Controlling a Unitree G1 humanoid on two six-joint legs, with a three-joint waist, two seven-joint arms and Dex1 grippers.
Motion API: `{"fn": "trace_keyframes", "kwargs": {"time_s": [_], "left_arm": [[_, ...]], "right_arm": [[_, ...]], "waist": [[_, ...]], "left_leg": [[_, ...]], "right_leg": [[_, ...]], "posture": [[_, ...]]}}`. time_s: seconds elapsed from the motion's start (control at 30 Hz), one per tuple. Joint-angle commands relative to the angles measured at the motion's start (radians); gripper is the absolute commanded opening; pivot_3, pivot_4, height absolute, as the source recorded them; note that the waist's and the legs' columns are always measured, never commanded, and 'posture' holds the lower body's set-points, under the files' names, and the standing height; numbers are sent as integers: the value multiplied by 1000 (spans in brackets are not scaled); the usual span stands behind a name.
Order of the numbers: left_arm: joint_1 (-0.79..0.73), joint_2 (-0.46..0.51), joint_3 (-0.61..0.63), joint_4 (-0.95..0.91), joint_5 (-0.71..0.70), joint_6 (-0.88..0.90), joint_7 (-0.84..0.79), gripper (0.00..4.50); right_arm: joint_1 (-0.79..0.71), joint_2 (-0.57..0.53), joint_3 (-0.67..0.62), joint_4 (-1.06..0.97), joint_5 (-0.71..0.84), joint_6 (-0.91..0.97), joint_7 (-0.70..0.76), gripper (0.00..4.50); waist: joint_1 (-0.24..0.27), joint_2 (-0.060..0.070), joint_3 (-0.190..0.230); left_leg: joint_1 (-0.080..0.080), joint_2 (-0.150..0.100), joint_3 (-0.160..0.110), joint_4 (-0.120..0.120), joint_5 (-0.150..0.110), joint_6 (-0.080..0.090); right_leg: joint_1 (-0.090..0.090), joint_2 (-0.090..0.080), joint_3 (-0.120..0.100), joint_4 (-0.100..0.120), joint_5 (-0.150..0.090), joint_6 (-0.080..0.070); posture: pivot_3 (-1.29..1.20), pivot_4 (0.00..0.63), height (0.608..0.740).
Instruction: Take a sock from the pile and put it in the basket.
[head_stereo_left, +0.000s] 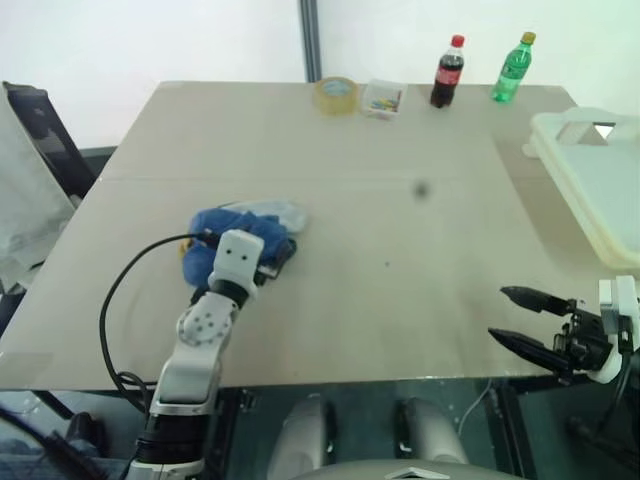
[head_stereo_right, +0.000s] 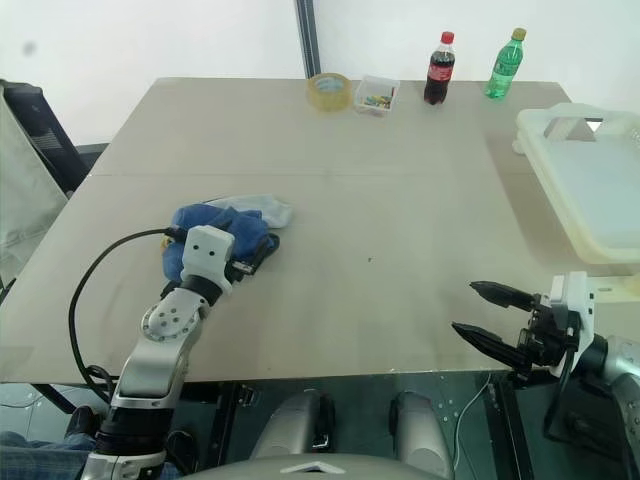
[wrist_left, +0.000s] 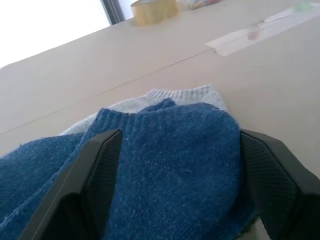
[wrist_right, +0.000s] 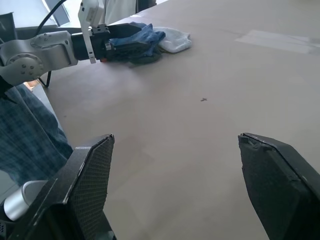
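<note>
A: Where's the pile (head_stereo_left: 240, 232)?
B: Between the left claw's (wrist_left: 175, 165) spread fingers, a blue sock's (wrist_left: 170, 160) cuff pointing ahead, away from the claw.
A: Right claw (head_stereo_left: 520, 320)?
B: Open, empty; basket (head_stereo_left: 600, 190) beyond.

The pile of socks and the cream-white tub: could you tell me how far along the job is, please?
Nothing is delivered yet. In hand: the left gripper is open, its black fingers on either side of a royal blue sock on the pile of socks. Left: closing, lifting and carrying it to the cream-white plastic tub. The right gripper is open above the table.
</note>
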Motion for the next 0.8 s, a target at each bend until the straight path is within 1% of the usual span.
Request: {"fn": "trace_keyframes", "kwargs": {"time_s": [0.03, 0.3, 0.33, 0.37, 0.4, 0.43, 0.47, 0.5, 0.53, 0.57, 0.8], "left_arm": [[-15, -1, 23, -1, -4, -34, 10, 3790], [-12, -11, 33, 25, -9, -71, 15, 3790], [-12, -13, 34, 25, -10, -76, 17, 3257], [-12, -16, 36, 26, -12, -83, 18, 3031], [-12, -19, 38, 25, -16, -86, 17, 2479], [-12, -21, 41, 24, -20, -89, 16, 2081], [-12, -24, 44, 21, -26, -90, 12, 1496], [-11, -27, 46, 18, -32, -90, 8, 1031], [-10, -28, 48, 15, -38, -90, 3, 423], [-10, -28, 48, 13, -42, -89, 0, 67], [-7, -24, 45, 0, -72, -71, -27, 67]], "right_arm": [[4, 3, -8, -7, 5, -22, 12, 4033], [8, 4, -3, 5, -6, -34, 16, 4033], [9, 4, -2, 7, -7, -36, 17, 4097], [9, 3, -2, 10, -8, -38, 17, 4097], [9, 3, -1, 13, -10, -41, 19, 4097], [9, 2, 0, 16, -12, -43, 20, 4097], [9, 2, 1, 18, -15, -45, 21, 4097], [9, 1, 2, 20, -17, -47, 22, 4097], [9, 0, 3, 21, -20, -48, 24, 4097], [8, 0, 3, 22, -22, -48, 25, 4097], [7, 4, 6, 28, -32, -54, 28, 4097]], "waist": [[0, 0, 0], [0, 0, 0], [0, 0, 0], [0, 0, 0], [0, 0, 0], [0, 0, 0], [0, 0, 0], [0, 0, 0], [0, 0, 0], [0, 0, 0], [0, 0, 0]], "left_leg": [[0, 0, 0, 0, 0, 0], [0, 0, 0, 0, 0, 0], [0, 0, 0, 0, 0, 0], [0, 0, -1, 0, 0, 0], [0, 0, 0, 0, 0, 0], [0, 0, 0, 0, 0, 0], [0, 0, 0, 0, 0, 0], [0, 0, -1, 0, 0, 0], [0, 0, -1, 0, 0, 0], [0, 0, -1, 0, 0, 0], [0, 0, -1, 1, 0, 0]], "right_leg": [[0, 0, 0, 0, 0, 0], [1, 0, 0, 0, 0, 0], [1, 0, 0, 0, 0, 0], [1, 0, 0, 0, 0, 0], [1, 0, 0, 0, 0, 0], [1, 0, 0, 0, 0, 0], [1, 0, 0, 0, 0, 0], [1, 0, 0, 0, 0, 0], [1, 0, 0, 0, 0, 0], [1, 0, 0, 0, 0, 0], [1, 0, -1, 0, 0, 0]], "posture": [[0, 150, 740], [0, 150, 740], [0, 150, 740], [0, 150, 740], [0, 150, 740], [0, 150, 740], [0, 150, 740], [0, 150, 740], [0, 150, 740], [0, 150, 740], [0, 150, 740]]}}
